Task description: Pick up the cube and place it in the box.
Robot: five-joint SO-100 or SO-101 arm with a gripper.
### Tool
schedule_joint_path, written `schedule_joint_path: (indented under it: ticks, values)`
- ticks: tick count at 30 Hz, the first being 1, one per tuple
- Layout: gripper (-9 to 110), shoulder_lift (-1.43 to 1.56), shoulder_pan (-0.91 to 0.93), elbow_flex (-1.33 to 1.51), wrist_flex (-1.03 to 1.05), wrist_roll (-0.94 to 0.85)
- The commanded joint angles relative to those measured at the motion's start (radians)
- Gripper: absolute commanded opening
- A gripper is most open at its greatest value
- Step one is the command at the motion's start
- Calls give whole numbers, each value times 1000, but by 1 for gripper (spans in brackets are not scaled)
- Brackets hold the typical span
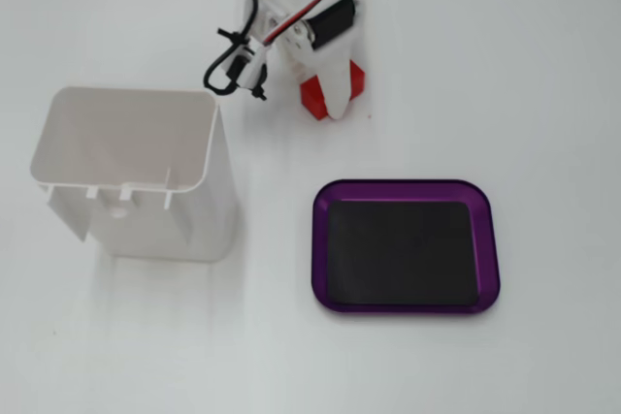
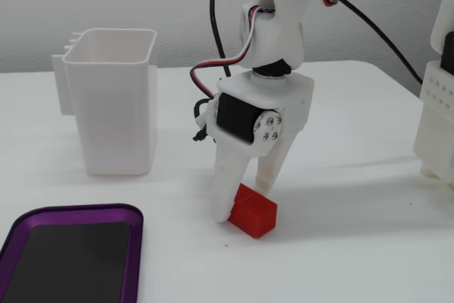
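Bare table (image 1: 281,157) separates cube (image 1: 351,81) and box (image 1: 490,239).

The white plastic arm bends steeply downward, its wrist servo facing the camera in a fixed view. The pincer (image 2: 245,189) points down at the surface, its two white fingers (image 2: 225,188) spread slightly apart.
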State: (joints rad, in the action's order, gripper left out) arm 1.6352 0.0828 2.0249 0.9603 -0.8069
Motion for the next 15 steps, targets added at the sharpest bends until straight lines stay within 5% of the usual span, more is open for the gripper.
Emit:
schedule_joint_path:
  ticks: [1, 15]
  values:
    - [18, 14, -6, 18, 3, 8]
    - [9, 14, -179, 38, 0, 130]
